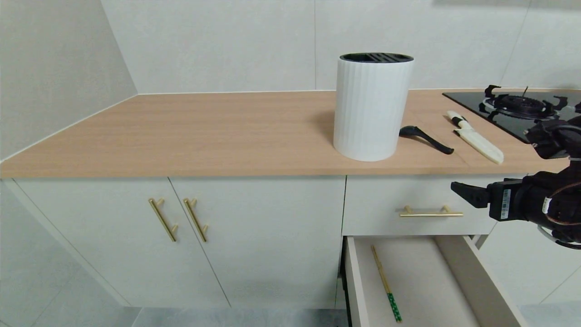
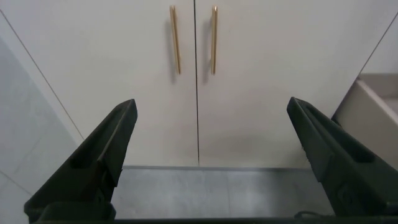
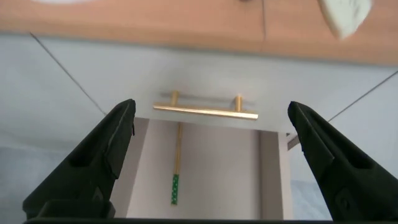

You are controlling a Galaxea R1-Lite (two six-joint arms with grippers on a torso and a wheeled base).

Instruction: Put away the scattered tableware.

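Note:
A white ribbed knife holder [image 1: 372,106] stands on the wooden counter [image 1: 204,131]. To its right lie a black spoon [image 1: 424,137] and a white knife [image 1: 475,136]. Below, an open drawer [image 1: 472,281] holds chopsticks [image 1: 386,284] with green ends, which the right wrist view shows as chopsticks [image 3: 176,168] under the upper drawer's gold handle [image 3: 205,111]. My right gripper [image 1: 460,190] hangs open in front of that upper drawer, above the open one, holding nothing; its fingers [image 3: 102,162] frame the handle. My left gripper [image 2: 208,155] is open and faces the cabinet doors low down.
A black gas hob [image 1: 522,106] sits at the counter's right end. Two cabinet doors with gold handles [image 1: 179,219] fill the left under the counter, seen close as door handles [image 2: 194,40]. The counter left of the holder is bare; grey floor tiles [image 2: 205,193] lie below.

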